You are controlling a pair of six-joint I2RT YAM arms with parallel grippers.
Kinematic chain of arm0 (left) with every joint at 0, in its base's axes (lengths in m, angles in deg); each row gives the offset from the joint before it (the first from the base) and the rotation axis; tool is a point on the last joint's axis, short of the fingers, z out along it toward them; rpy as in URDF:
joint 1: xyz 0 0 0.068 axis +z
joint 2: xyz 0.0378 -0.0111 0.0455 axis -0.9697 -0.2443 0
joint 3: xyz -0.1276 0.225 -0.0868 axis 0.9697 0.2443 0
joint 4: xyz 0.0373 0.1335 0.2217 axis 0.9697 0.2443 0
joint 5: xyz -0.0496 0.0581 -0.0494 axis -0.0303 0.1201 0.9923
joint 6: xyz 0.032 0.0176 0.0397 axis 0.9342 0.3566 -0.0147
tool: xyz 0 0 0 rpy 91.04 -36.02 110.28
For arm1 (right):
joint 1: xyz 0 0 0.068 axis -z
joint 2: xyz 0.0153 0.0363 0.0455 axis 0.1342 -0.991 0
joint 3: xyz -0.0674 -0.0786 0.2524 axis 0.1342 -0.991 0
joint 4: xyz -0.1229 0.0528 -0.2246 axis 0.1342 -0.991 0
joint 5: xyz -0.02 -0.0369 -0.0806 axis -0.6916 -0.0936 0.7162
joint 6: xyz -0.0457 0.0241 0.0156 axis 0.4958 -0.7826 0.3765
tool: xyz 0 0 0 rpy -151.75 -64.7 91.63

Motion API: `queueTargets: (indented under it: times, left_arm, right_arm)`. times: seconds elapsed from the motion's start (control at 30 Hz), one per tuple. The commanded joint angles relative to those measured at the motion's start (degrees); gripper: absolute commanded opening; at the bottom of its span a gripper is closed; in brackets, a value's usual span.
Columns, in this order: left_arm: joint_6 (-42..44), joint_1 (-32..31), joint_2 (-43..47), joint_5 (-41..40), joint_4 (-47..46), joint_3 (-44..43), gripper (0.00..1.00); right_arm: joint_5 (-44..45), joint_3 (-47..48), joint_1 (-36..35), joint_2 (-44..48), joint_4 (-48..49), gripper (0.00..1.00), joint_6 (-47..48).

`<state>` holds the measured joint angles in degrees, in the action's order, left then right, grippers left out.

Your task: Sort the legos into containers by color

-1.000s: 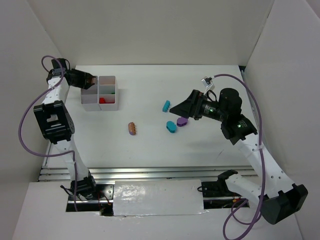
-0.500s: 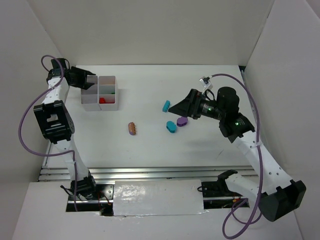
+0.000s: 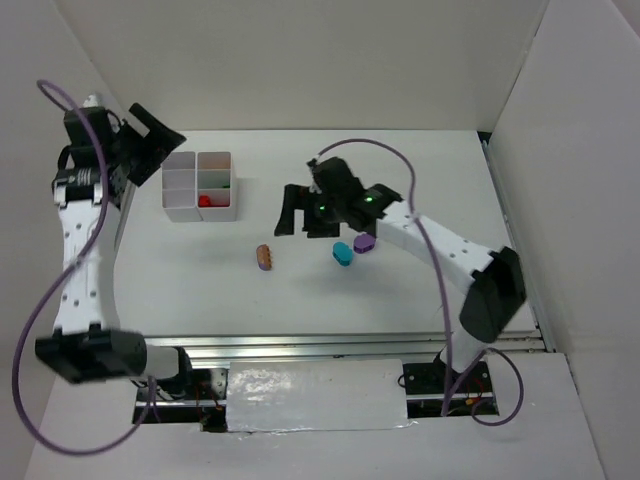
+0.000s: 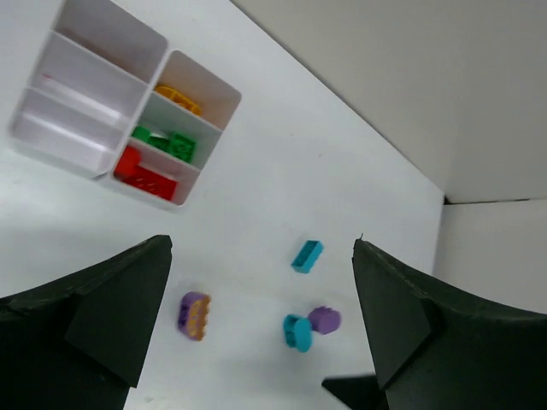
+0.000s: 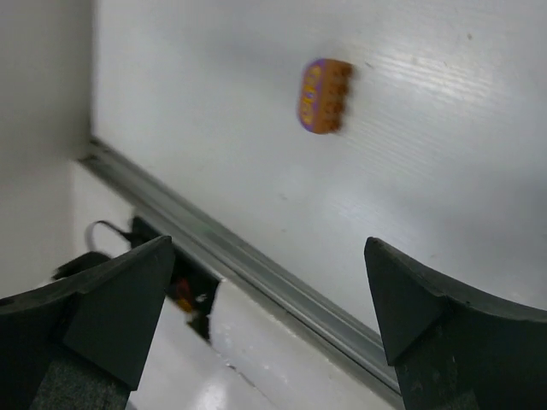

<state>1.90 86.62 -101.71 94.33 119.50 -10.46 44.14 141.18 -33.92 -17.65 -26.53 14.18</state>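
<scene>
Legos (image 4: 145,175) are partly sorted. The red ones share one column of containers (image 4: 190,120) with green pieces (image 4: 167,143) and a yellow-orange piece (image 4: 178,98), each colour in its own square. These sit in a white tray (image 4: 51,128) that lies ahead of and below the left tool (image 4: 261,248). That tool is raised well above the tabletop (image 4: 282,171), with its jaws spread wide and nothing between them. The right tool (image 5: 267,248) is also wide and empty. It hovers over a loose brown-and-purple oval lego (image 5: 323,96), which lies just ahead of its fingertips and apart from them. Back along that tool's arm lie a teal oval (image 3: 342,253) and a purple piece (image 3: 364,242), just beside each other. A teal brick (image 4: 307,255) lies a little farther off. These pieces look light, hard and stiff, with smooth sides that could slip from a loose pinch, but they are unlikely to break. The oval is probably best taken across its narrow width, on the two long flat sides, with the jaws coming straight down and its studs facing sideways.
</scene>
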Motion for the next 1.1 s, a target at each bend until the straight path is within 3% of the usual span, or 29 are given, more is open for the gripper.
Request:
queueTargets:
  times: [0.0,0.27,0.53,0.73,0.87,0.93,0.97,1.0,1.07]
  left_arm:
    - [7.3,0.6,8.7,-9.1,9.1,7.9,0.99]
    - [9.0,-0.1,22.7,-3.8,14.6,21.3,1.0]
    - [12.0,-3.7,25.7,-9.2,17.3,24.1,1.0]
    - [11.6,-4.5,23.9,-3.8,15.8,24.2,1.0]
    - [11.5,-5.0,22.9,-2.9,15.0,24.1,0.99]
    - [11.6,-5.0,22.4,-2.4,14.6,24.2,0.99]
    - [11.7,-5.0,22.2,-2.0,14.5,24.2,0.99]
    - [11.7,-5.1,22.1,-1.9,14.3,24.3,1.0]
    - [11.7,-5.0,21.8,-1.9,14.2,24.4,1.0]
  right_arm:
    - [15.3,7.6,-5.6,-10.2,-8.3,1.0,-0.2]
    - [22.8,30.2,-11.4,-33.1,-16.1,0.95,2.4]
    - [23.7,34.2,-11.7,-41.2,-16.3,0.88,2.1]
    - [22.1,32.2,-11.9,-43.9,-11.8,0.67,4.3]
    - [21.7,33.0,-12.1,-45.1,-11.4,0.61,4.8]
    - [21.4,32.1,-12.1,-44.9,-10.6,0.52,4.9]
    - [21.4,31.5,-12.1,-44.5,-10.2,0.37,5.0]
    - [21.6,30.5,-12.1,-43.2,-9.6,0.29,5.1]
    - [21.6,26.5,-12.1,-41.2,-7.0,0.25,5.5]
